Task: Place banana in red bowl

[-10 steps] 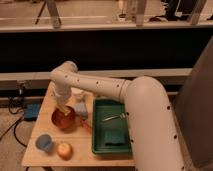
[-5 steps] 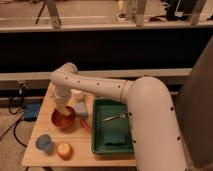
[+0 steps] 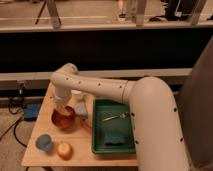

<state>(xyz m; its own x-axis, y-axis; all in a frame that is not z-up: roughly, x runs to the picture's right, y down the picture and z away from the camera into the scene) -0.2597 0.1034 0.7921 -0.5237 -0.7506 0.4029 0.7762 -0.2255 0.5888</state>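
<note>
The red bowl (image 3: 56,121) sits on the left part of the wooden table (image 3: 82,150). My gripper (image 3: 62,108) hangs at the end of the white arm (image 3: 95,87), directly over the bowl and close to its rim. A pale yellow shape at the gripper, just above the bowl, looks like the banana (image 3: 60,106); I cannot tell whether it is held or lies in the bowl.
A green tray (image 3: 98,140) with a fork (image 3: 116,117) and a green cloth (image 3: 114,137) lies right of the bowl. A small blue cup (image 3: 44,142) and an orange-yellow fruit (image 3: 64,150) stand in front. A white cup (image 3: 77,95) and a grey object (image 3: 81,109) stand behind.
The gripper has stayed over the red bowl, shifting only slightly. Nothing else on the table has moved.
</note>
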